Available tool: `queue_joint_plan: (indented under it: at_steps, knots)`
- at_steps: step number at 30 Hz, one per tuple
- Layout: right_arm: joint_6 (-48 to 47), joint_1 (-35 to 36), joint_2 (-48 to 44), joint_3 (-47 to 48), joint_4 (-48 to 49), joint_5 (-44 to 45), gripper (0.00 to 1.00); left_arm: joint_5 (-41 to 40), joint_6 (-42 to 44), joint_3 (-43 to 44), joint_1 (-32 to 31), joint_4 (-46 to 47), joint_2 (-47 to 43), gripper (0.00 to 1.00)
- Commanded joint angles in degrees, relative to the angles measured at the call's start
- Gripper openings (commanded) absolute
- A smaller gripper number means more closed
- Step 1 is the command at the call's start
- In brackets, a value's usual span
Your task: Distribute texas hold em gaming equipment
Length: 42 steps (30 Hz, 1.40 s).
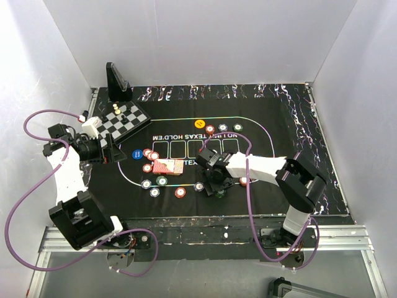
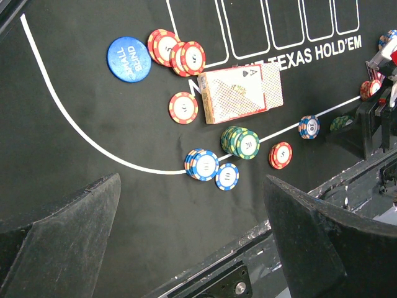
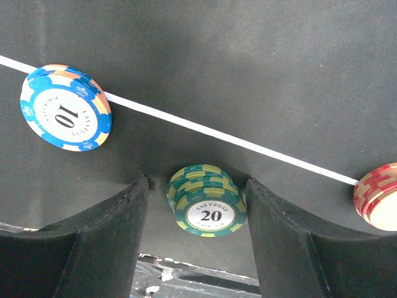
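Here we are in a robotics lab cell: plain white walls (image 1: 198,37) box in the bench (image 1: 291,112), aluminium rail (image 1: 347,239) up front, purple cables (image 1: 28,186) trailing.

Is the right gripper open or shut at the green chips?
Open: the right gripper straddles the green chips, with a visible gap on one side.

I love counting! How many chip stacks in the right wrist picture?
3: blue stack at left, green stack between the fingers, red stack cut off at right. More outside view.
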Motion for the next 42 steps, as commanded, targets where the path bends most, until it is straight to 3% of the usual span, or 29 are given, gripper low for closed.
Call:
queue_joint_plan:
  at_steps: [1,8,13,15,17,20,31,42]
  knots:
    - [1.7,0.1,0.1,-2.2,2.1,-0.6,0.66,0.6,-0.1,1.5,0.5,0.2,-2.1,1.00]
    - [2.3,0.0,-1.9,-4.1,1.7,0.3,0.55,0.5,-0.3,1.3,0.4,0.8,-2.3,1.00]
    - [2.5,-0.6,-3.1,-4.6,1.6,0.2,0.40,0.6,-0.3,1.3,0.4,0.8,-2.4,1.00]
    - [2.5,-0.6,-3.9,-4.6,1.8,0.0,0.30,0.6,-0.3,1.3,0.4,0.6,-2.4,1.00]
    - [2.3,-0.7,-5.1,-4.8,2.2,-0.3,0.13,0.5,-0.2,1.2,0.4,0.8,-2.5,1.00]
    - [2.2,-1.4,-7.3,-4.5,1.6,-0.3,0.01,0.5,-0.2,1.1,0.4,0.9,-2.5,1.00]
    - [2.2,-6.4,-15.5,-6.8,-3.0,0.8,0.01,1.7,-1.3,2.0,0.4,1.5,-2.2,1.00]
    - [9.4,-13.2,-18.8,-15.8,-5.7,4.2,0.01,2.7,-1.0,2.8,0.4,0.9,-1.7,1.00]
